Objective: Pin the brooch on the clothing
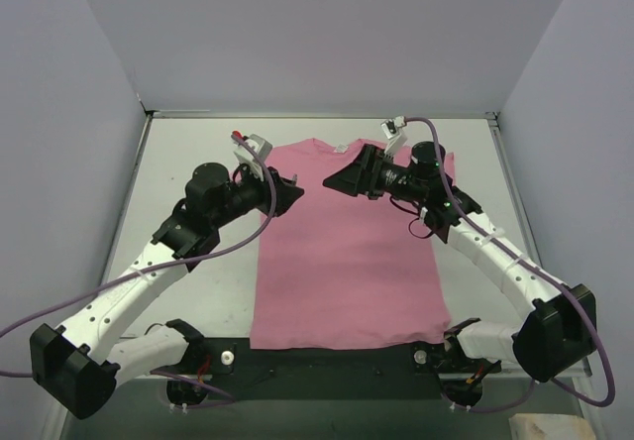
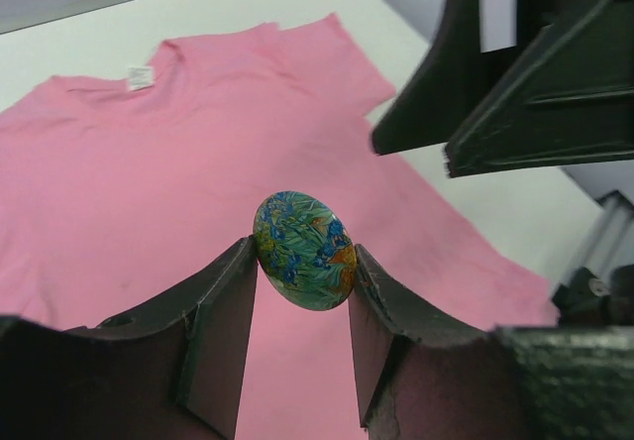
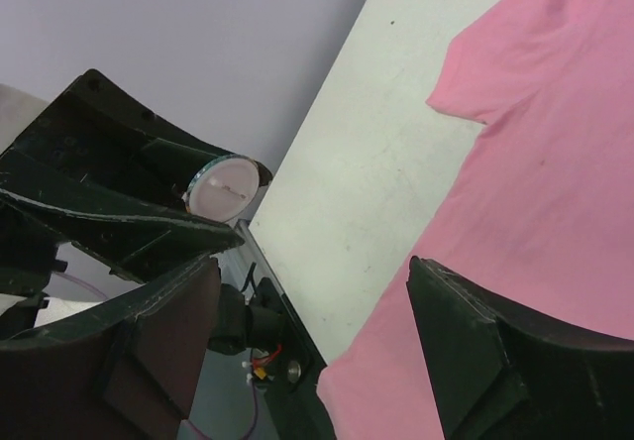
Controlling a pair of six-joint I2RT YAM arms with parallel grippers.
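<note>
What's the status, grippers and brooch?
Left gripper shut on round blue-green patterned brooch, over flat pink fabric T-shirt. Right gripper open, empty. Nothing between brooch and shirt.

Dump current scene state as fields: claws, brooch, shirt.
left claw: shut on brooch, held above T-shirt
right claw: open, empty, facing left claw
brooch: round, blue-green floral face, white back, not yet pinned
T-shirt: pink, flat on table, collar at far side
</note>
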